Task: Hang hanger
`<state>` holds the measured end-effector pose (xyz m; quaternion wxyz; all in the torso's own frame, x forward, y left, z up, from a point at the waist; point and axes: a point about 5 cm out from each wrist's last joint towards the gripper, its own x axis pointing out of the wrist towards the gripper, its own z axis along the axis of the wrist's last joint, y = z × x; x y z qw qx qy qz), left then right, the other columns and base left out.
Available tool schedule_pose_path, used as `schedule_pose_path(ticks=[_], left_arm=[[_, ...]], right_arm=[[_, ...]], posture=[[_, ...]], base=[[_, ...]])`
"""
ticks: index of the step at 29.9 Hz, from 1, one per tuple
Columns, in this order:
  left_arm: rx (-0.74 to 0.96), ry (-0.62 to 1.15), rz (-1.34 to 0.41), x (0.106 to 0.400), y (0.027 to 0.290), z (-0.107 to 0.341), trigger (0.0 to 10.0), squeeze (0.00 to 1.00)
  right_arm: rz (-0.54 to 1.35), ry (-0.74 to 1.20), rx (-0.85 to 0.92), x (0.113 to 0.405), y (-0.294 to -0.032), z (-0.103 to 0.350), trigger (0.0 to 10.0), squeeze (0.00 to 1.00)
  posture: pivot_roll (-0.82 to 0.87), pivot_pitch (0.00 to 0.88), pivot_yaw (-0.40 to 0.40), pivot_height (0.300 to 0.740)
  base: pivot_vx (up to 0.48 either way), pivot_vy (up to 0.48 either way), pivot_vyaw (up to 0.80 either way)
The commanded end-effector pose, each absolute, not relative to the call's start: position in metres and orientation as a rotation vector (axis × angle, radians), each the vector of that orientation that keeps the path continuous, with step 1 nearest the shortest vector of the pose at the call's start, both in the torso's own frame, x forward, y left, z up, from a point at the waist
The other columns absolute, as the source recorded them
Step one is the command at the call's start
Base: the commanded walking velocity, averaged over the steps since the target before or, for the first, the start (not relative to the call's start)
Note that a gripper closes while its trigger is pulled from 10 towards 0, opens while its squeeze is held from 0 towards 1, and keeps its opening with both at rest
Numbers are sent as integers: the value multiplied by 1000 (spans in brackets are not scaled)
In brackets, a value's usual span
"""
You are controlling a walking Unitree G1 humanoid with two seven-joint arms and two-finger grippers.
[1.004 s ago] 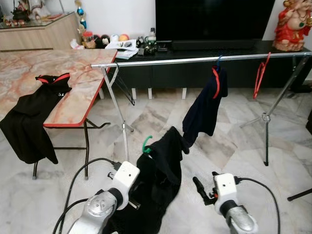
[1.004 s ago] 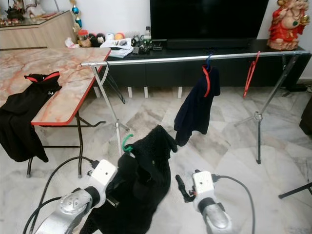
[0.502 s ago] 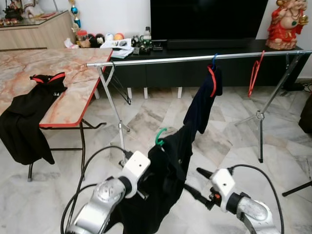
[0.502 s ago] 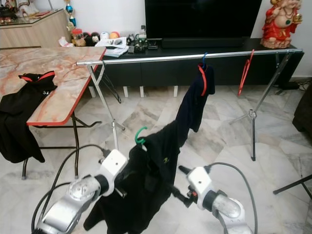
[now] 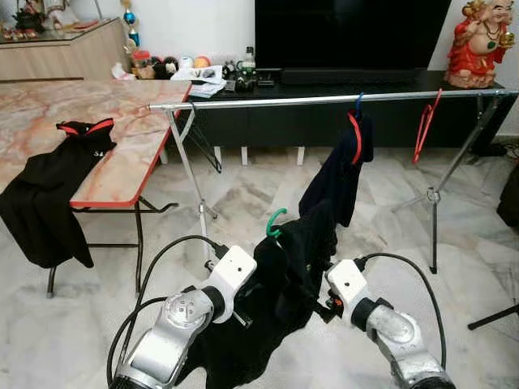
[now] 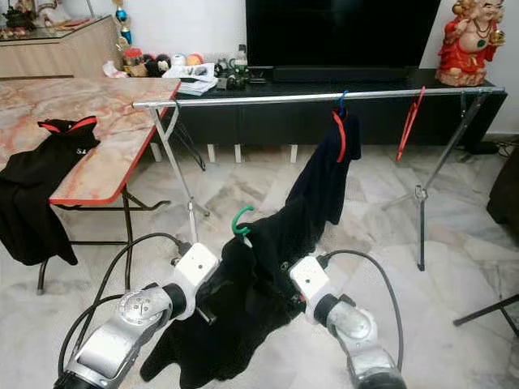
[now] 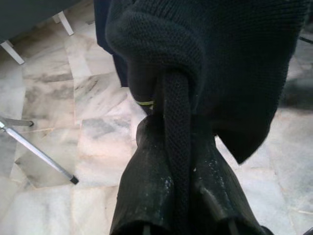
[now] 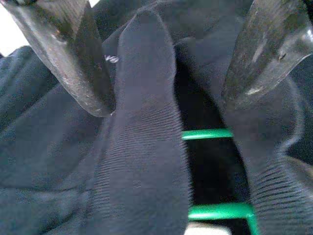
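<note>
A black knit garment (image 5: 285, 271) hangs on a green hanger whose hook (image 5: 274, 220) sticks up above it, low in front of the silver clothes rail (image 5: 268, 102). My left gripper (image 7: 171, 122) is shut on a thick fold of this garment and holds it up from the left. From the right, my right gripper (image 8: 166, 105) is pushed into the cloth. Its fingers (image 8: 83, 63) stand apart, with a ridge of fabric and the hanger's green bars (image 8: 208, 133) between them.
On the rail hang a navy garment on a blue hanger (image 5: 340, 174) and a bare red hanger (image 5: 426, 126). A marble-topped table (image 5: 122, 154) on the left carries another black garment (image 5: 49, 190). A dark TV console (image 5: 324, 121) stands behind the rail. Marble floor lies between the rail legs.
My right gripper has moved left from beside the garment into its cloth. The left gripper has lifted the garment and hanger higher, closer to the rail.
</note>
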<state>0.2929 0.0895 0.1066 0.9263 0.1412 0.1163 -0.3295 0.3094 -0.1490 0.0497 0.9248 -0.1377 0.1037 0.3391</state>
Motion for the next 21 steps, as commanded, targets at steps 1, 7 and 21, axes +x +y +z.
schedule_pose_path(ticks=[1,7,21], left_arm=[[299,198,-684,293,86,117,10000,0],[281,198,-658,293,89,119,10000,0],[246,206,-726,277,88,128,10000,0]], right_arm=[[677,251,-318,313,-146,47,10000,1000],[599,282,-350,317,-146,43,10000,0],[557,260,-365,326,-135,47,10000,0]], posture=[[149,0,-9,740],[146,0,-7,740],[178,0,-22,740]], base=[[0,0,0],[0,0,0],[0,0,0]])
